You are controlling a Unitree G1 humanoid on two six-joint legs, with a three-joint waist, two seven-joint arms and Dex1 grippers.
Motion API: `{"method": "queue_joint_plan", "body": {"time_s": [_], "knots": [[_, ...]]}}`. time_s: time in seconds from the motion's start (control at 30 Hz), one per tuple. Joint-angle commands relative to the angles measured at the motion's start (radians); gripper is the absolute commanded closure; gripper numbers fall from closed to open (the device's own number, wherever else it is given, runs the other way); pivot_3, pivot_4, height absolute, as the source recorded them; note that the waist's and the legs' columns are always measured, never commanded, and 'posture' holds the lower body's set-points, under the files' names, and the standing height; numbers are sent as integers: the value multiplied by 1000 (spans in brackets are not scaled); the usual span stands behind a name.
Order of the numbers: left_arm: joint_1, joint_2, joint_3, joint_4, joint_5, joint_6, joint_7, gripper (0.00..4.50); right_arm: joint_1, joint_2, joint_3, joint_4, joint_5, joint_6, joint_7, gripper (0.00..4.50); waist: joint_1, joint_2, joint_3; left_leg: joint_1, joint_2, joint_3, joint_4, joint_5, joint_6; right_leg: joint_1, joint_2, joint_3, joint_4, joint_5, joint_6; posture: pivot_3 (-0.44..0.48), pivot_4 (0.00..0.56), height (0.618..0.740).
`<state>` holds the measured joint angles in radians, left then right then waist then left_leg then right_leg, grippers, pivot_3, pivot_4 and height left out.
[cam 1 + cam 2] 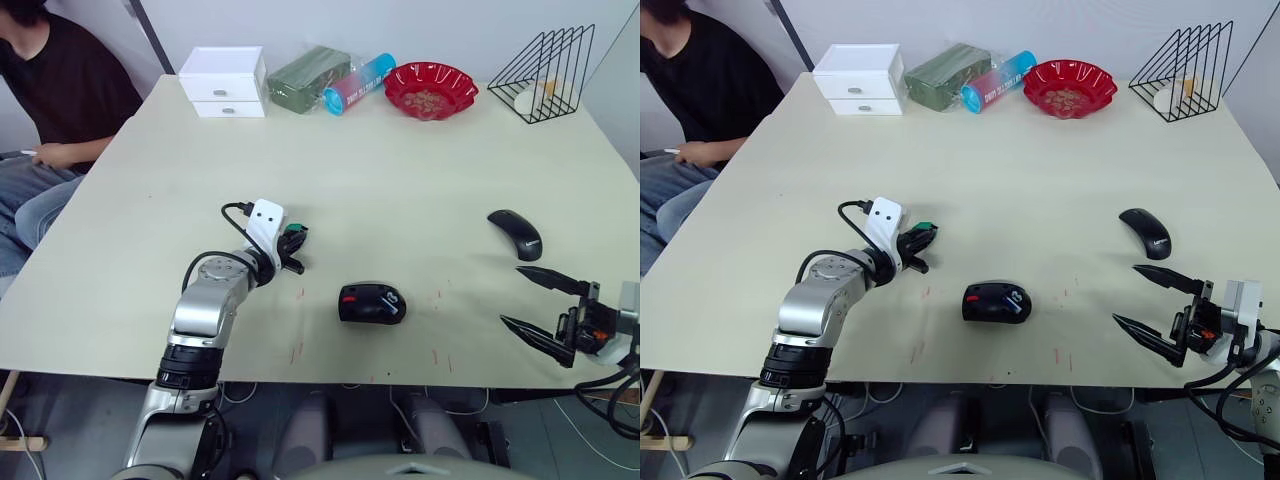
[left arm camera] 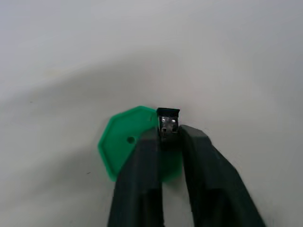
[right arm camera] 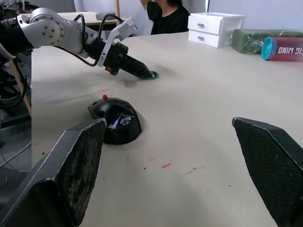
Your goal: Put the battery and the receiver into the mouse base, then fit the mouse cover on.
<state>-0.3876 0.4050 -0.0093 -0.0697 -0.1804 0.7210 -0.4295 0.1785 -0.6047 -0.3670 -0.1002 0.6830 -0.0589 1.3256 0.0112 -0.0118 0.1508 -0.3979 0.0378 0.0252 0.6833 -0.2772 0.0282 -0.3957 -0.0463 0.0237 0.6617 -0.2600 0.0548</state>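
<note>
Surface: a pale cream rectangular table (image 1: 400, 170) carried everything, with small red marks near its front edge.
Back edge, left to right: a white two-drawer box (image 1: 224, 81), a dark green wrapped packet (image 1: 307, 78), a blue-and-pink tube (image 1: 358, 83) lying on its side, a red scalloped glossy bowl (image 1: 431, 89), and a black wire rack (image 1: 545, 73) holding what might have been pale round items.
Left of centre: a flat green toothed disc (image 2: 124, 141) lay on the tabletop.
Front centre: a black oval mouse base with red parts (image 1: 371, 303) sat open-topped, a blue battery (image 3: 115, 121) inside it.
Right: a smooth glossy black mouse cover (image 1: 515, 233) lay well apart from the base.
</note>
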Motion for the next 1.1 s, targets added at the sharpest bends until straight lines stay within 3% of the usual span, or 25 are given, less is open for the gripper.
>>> {"method": "queue_joint_plan", "body": {"time_s": [0.03,0.63,0.77,1.1], "knots": [[-4,8,13,-4,3,8,9,4417,-6,-9,-21,-15,4,-21,1,0,0,0,0,0,0,0,0,0,0,0,0,0,0,0,0,0,150,740],[-19,54,20,-49,-14,-3,-40,4417,-14,0,-15,-15,11,-24,3,0,0,0,0,0,0,0,0,0,0,0,0,0,0,0,0,0,150,740],[-27,96,26,-72,-39,3,-93,4417,-14,5,-10,-20,13,-25,4,0,1,0,0,0,0,0,0,0,0,0,0,0,0,0,0,0,150,740],[-68,258,-10,-52,-127,-49,-391,4417,-29,16,15,-33,9,-13,-3,0,-1,-1,1,0,0,0,0,0,0,0,0,0,0,0,0,0,150,740]]}}
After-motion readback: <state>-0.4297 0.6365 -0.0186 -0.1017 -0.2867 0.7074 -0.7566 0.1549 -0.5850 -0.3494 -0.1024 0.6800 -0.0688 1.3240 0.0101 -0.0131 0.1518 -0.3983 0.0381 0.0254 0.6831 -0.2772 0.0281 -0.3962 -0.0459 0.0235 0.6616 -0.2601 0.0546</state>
